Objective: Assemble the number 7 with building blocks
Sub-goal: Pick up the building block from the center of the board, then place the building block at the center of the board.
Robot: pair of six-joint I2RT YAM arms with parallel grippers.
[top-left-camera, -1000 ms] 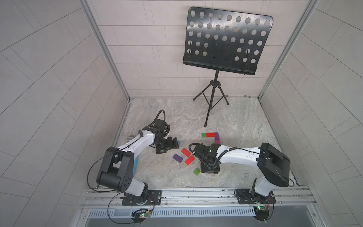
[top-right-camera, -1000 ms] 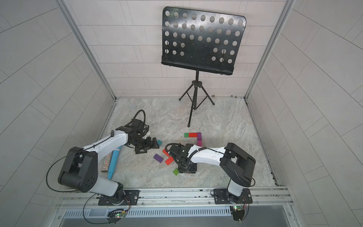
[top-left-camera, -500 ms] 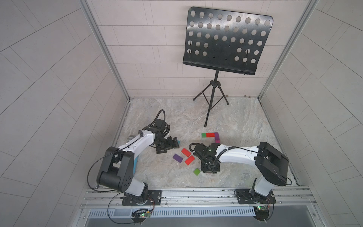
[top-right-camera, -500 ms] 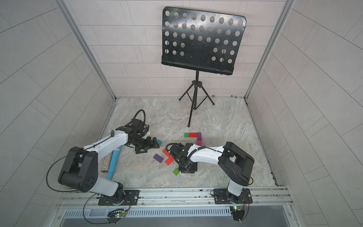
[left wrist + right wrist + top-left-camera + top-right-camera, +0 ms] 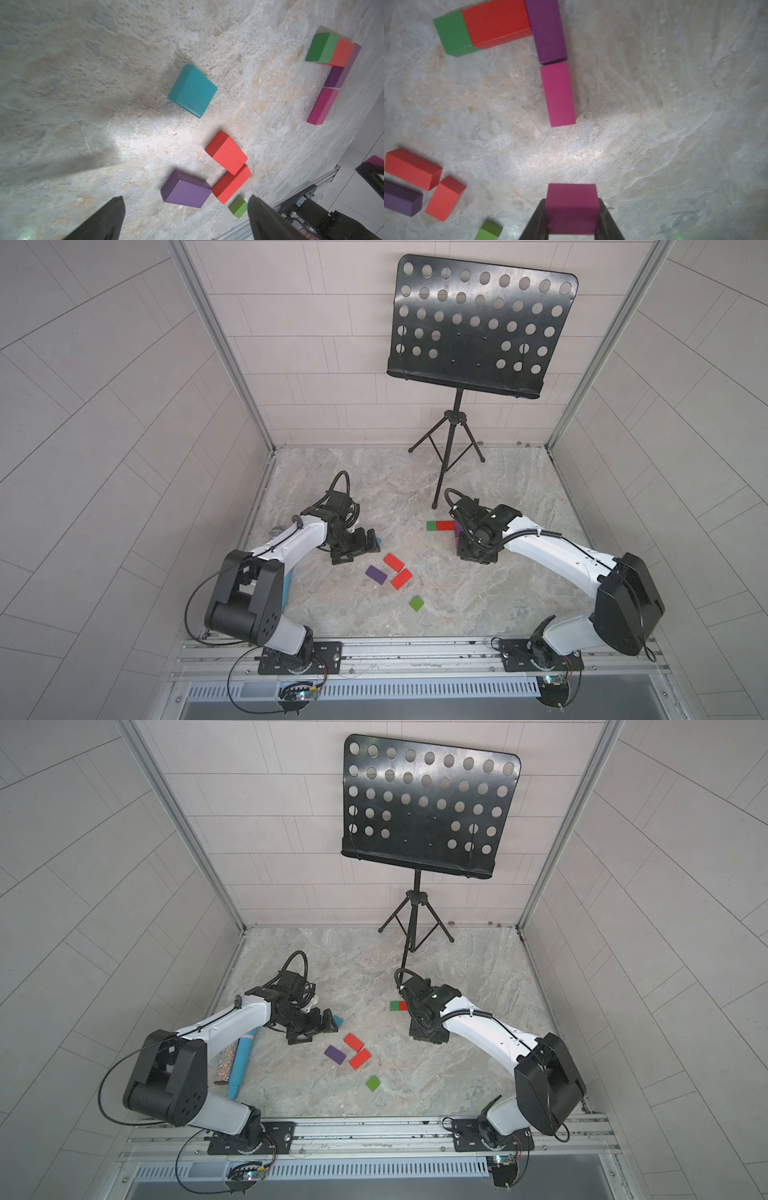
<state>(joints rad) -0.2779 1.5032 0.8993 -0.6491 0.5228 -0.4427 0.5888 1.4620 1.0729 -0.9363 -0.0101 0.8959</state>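
The number 7 lies partly built: a green block (image 5: 452,33) and a red block (image 5: 497,22) form the bar, and a purple block (image 5: 548,31) and a magenta block (image 5: 559,93) form the stem. My right gripper (image 5: 572,216) is shut on a second magenta block (image 5: 572,205), just short of the stem's free end. In both top views the right gripper (image 5: 473,551) hides the stem. My left gripper (image 5: 186,197) is open, with nothing held, over the loose blocks: purple (image 5: 376,575), two red (image 5: 394,562) (image 5: 401,578), a small green (image 5: 416,603) and a teal (image 5: 193,90).
A black music stand (image 5: 457,439) has its tripod feet on the floor behind the figure. A glittery cylinder (image 5: 224,1065) and a blue pen-like tube (image 5: 243,1058) lie under the left arm. The metal rail (image 5: 415,649) runs along the front edge.
The right gripper has closed on the magenta block and carried it back and to the right, from beside the small green block to the figure's stem. The left arm has not moved.
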